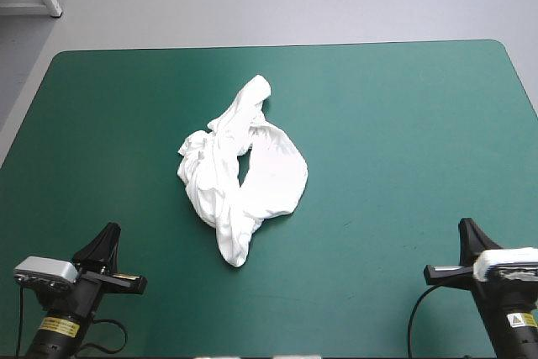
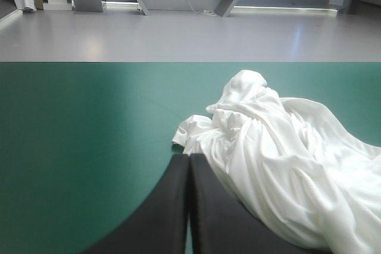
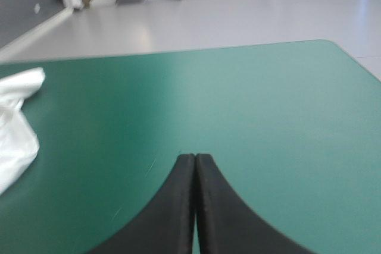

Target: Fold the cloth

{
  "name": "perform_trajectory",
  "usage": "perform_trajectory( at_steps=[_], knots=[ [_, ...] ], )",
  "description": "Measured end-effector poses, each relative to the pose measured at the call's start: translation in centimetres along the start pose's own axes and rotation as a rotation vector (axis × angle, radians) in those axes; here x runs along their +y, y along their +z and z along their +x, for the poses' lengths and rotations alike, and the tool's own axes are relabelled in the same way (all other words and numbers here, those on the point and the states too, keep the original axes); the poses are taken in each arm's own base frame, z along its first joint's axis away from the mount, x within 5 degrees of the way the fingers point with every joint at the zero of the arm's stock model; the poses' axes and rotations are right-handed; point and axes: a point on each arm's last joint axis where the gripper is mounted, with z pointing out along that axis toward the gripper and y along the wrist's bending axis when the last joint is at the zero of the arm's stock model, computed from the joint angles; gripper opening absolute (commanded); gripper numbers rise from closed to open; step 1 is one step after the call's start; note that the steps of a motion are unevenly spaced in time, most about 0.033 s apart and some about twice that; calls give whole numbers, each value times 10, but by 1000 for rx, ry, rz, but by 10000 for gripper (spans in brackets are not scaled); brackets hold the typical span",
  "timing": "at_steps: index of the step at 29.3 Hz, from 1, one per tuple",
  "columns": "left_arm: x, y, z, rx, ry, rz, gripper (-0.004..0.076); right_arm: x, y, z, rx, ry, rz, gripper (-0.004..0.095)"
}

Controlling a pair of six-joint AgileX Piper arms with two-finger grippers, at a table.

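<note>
T-shirt (image 1: 239, 166) is such a crumpled heap that you can't really pick out sleeves or neckline from above; in the left wrist view it runs out of frame, and its near side sits behind the left gripper's (image 2: 189, 157) fingers (image 2: 220, 218); right wrist view only catches a sliver before the edge cuts it; surface's (image 1: 403, 124) near edge is cropped in the high view too.

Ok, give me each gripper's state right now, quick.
Left gripper: shut, holding nothing; the T-shirt lies ahead of it, untouched.
Right gripper: shut, holding nothing, over the teal-green cover.
</note>
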Motion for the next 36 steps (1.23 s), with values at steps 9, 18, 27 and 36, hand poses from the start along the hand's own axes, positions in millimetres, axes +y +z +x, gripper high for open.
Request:
perform_trajectory(
  at_steps=[9,18,27,36],
  knots=[
    [0,0,1,16,55,0,367,7,0,4,182,-111,-99,458],
    [0,0,1,57,112,2,459,9,-1,4,230,-56,-117,721],
    [-4,34,-32,346,204,37,459,1,14,-61,390,-56,-117,720],
    [-9,152,-58,656,-12,1,459,7,36,-98,531,-55,-260,702]
  ],
)
